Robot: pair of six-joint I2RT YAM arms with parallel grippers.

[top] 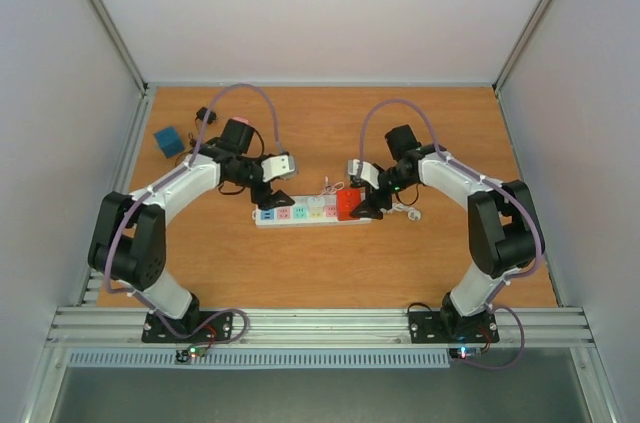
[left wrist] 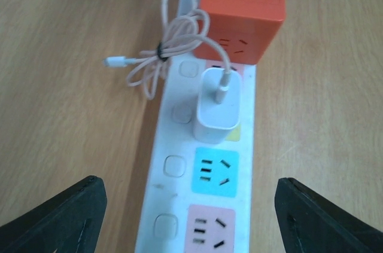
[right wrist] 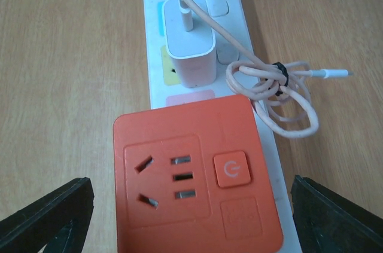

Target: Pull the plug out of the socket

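The socket, a long white power strip (top: 300, 212) with pastel outlet faces, lies across the middle of the table. An orange cube adapter (top: 347, 203) is plugged into its right end. A white charger plug (left wrist: 216, 106) with a coiled pinkish cable (left wrist: 164, 52) sits in the yellow outlet near the cube. My left gripper (left wrist: 191, 217) is open and empty, its fingers straddling the strip's left end over the pink and blue outlets. My right gripper (right wrist: 191, 217) is open, its fingers on either side of the orange cube (right wrist: 191, 175), not touching it. The charger (right wrist: 190, 46) lies left of the cube.
A blue flat object (top: 168, 141) and a small black item (top: 205, 114) lie at the back left. The strip's curly white cord (top: 405, 211) trails right of the cube. Enclosure walls stand on the left, right and back.
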